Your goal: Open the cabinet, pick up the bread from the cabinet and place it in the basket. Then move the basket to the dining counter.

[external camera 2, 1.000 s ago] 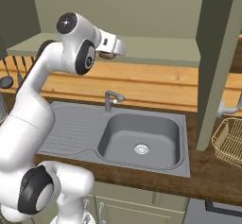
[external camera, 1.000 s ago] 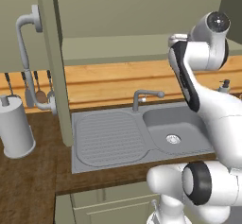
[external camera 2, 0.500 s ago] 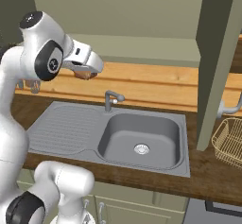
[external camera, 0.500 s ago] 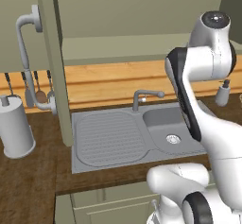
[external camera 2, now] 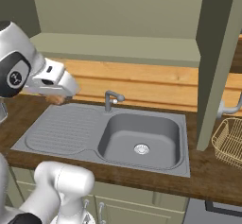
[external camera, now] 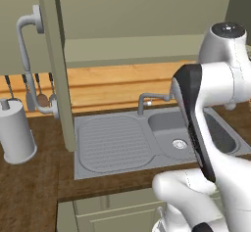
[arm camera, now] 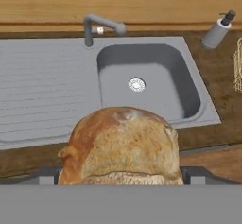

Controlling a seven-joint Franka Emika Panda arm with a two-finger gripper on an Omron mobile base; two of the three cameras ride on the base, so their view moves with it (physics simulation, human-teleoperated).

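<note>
My gripper [arm camera: 121,173] is shut on the bread [arm camera: 122,145], a tan-brown crusty bun that fills the lower middle of the hand view. In the right base view the gripper [external camera 2: 57,95] hangs over the left end of the worktop, with the bread [external camera 2: 55,99] showing under it. The cabinet stands open: one sage-green door [external camera: 54,64] with its curved handle [external camera: 28,55] juts out on the left, the other door [external camera 2: 217,62] on the right. The golden wire basket [external camera 2: 230,142] sits on the worktop at the far right, beyond that door. The dining counter is out of view.
A grey sink [external camera 2: 142,133] with drainboard [external camera 2: 59,128] and tap [external camera 2: 111,99] lies below the hand. A soap dispenser [arm camera: 217,30] stands right of the sink. A white canister [external camera: 16,137] and hanging utensils [external camera: 41,96] are at the left.
The arm has swung the hand, with the bread in it, away from the cabinet opening and down toward the sink, ending low at the left of the right base view.
</note>
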